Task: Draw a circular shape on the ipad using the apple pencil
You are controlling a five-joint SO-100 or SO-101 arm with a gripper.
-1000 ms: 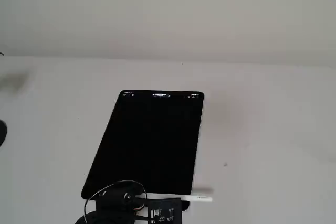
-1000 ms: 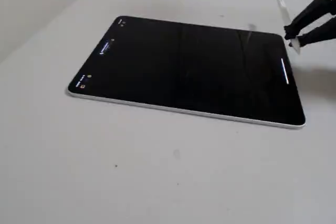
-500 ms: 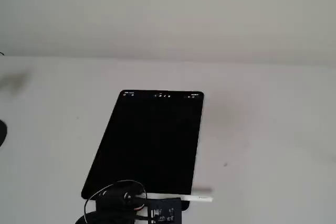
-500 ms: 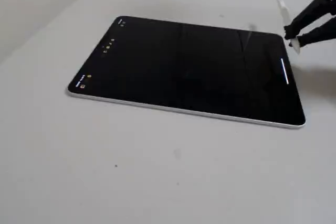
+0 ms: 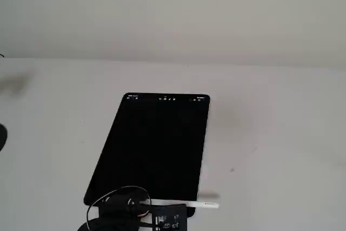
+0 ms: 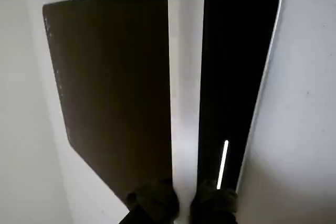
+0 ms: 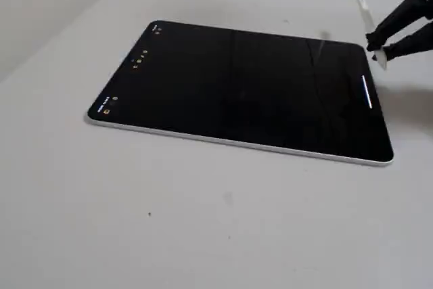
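The ipad (image 5: pixel 157 144) lies flat on the white table with its screen dark. It also shows in the wrist view (image 6: pixel 105 77) and in another fixed view (image 7: pixel 237 86). My gripper (image 5: pixel 181 213) is shut on the white apple pencil (image 5: pixel 204 205) over the ipad's short edge opposite the icon row. In the wrist view the pencil (image 6: pixel 184 77) runs up the middle between the dark fingers (image 6: pixel 152 203). In a fixed view the gripper (image 7: pixel 383 49) holds the pencil (image 7: pixel 366 15) tilted by the ipad's right edge. No circular shape shows; only a short white bar (image 7: pixel 366 93) is lit.
A row of tiny icons (image 7: pixel 139 59) lines the ipad's far short side. Black cables (image 5: pixel 116 196) loop by the arm at the bottom of a fixed view. A dark object (image 5: pixel 1 136) sits at the left edge. A pale wall rises behind the table.
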